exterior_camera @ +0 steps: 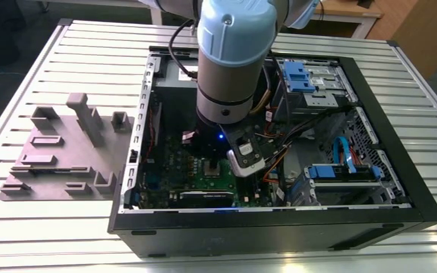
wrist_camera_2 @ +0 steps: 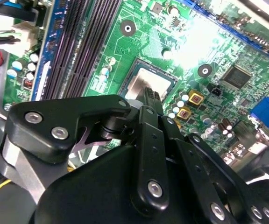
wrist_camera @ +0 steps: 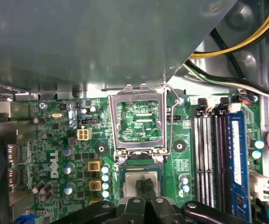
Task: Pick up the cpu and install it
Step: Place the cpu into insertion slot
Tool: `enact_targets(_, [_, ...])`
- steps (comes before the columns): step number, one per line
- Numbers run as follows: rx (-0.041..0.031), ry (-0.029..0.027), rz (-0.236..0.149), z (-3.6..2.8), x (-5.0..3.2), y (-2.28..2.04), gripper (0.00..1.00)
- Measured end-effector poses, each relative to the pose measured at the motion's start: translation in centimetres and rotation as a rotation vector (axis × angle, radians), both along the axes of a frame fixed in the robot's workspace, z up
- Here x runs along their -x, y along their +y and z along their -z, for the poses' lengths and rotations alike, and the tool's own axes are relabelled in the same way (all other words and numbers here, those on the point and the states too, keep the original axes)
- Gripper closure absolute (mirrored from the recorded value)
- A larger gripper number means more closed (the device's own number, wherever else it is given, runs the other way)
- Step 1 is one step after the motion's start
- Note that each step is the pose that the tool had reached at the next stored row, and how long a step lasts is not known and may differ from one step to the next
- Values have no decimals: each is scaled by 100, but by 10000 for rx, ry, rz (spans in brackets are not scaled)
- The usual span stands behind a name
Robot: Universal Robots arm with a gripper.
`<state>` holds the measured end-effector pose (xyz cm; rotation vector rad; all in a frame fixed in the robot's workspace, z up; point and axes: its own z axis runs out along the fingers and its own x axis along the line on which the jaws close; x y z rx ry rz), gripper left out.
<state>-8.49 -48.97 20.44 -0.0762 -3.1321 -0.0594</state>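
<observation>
I see the arm [exterior_camera: 230, 68] reaching down into the open computer case [exterior_camera: 279, 213]. The case sits on the tabletop [exterior_camera: 52, 227], near the middle of the exterior view.

In both wrist views the cpu [wrist_camera: 130, 182] lies flat in its socket on the green board [wrist_camera: 60, 135]. It looks set down in its place, not held up in the air.

The hand [wrist_camera: 145, 184] has its tips right over the middle of the cpu. They touch it or are just above it; I cannot tell which. The fingers look squeezed together with nothing between them.

So I think the picking up is done and the chip is in.

The metal frame [wrist_camera: 139, 95] that shuts over the chip stands open, flipped back beside the socket. Its thin lever [wrist_camera: 170, 126] looks let loose too. So I think the chip is not locked in yet. The long black slots [wrist_camera: 209, 154] run just beside the socket.
</observation>
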Motion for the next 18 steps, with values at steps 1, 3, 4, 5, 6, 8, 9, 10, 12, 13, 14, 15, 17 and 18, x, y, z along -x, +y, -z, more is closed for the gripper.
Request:
enact_targets(1, [0,0,-1,18,0,0,90])
enact_targets(3, [-1,0,-2,55,0,0,90])
enact_targets(4, [-2,0,-1,73,1,0,90])
enact_targets(5, [-1,0,0,80,1,0,90])
enact_targets(6, [-1,0,0,80,1,0,90])
enact_targets(8, [1,1,-1,80,1,0,90])
enact_targets(9, [-4,-1,0,88,1,1,90])
enact_targets(10, [-2,-1,0,98,1,0,90])
enact_targets(12, [1,1,0,100,2,0,90])
enact_targets(13, [1,1,0,100,2,0,90])
enact_targets(14, [1,1,0,101,2,0,90])
enact_targets(15, [0,0,-1,101,2,0,90])
enact_targets(17, [2,1,0,108,2,0,90])
enact_targets(18, [3,2,-1,108,2,-1,90])
